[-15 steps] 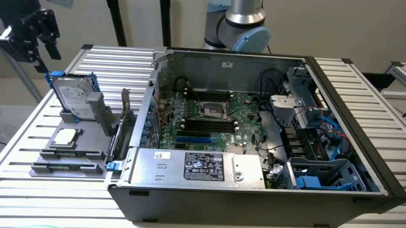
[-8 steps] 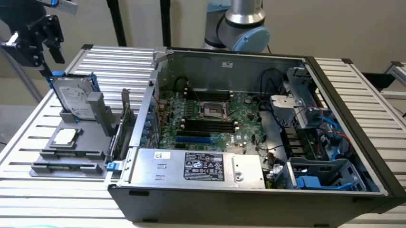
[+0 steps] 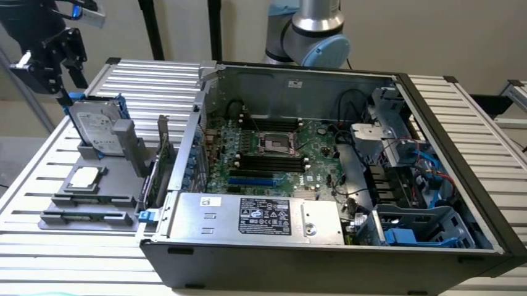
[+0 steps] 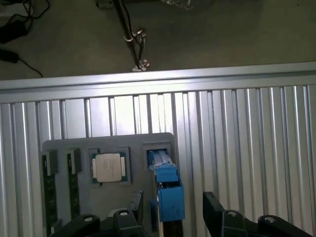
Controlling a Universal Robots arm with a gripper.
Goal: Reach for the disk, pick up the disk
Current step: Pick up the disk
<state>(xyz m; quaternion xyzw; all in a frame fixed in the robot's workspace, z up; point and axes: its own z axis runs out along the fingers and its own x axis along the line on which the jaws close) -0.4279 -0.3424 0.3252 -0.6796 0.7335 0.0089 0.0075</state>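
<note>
Ribbed metal table (image 3: 33, 169) bearing a grey tray (image 3: 122, 185) beside an open computer case (image 3: 329, 154). Exterior view: the disk (image 3: 95, 126) stands upright at the tray's far end, with the gripper (image 3: 73, 86) just above it. Wrist view: fingers (image 4: 213, 207) spread wide, with the disk (image 4: 168, 195) seen between them and a chip (image 4: 108, 168) beside it in the tray.

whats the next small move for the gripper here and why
Probably a short, straight descent. In the wrist view the gripper is open, with one finger on each side of the blue-framed top edge of the disk, so it looks lined up. The exterior view shows the disk standing upright in the grey holder, not yet gripped.
</note>
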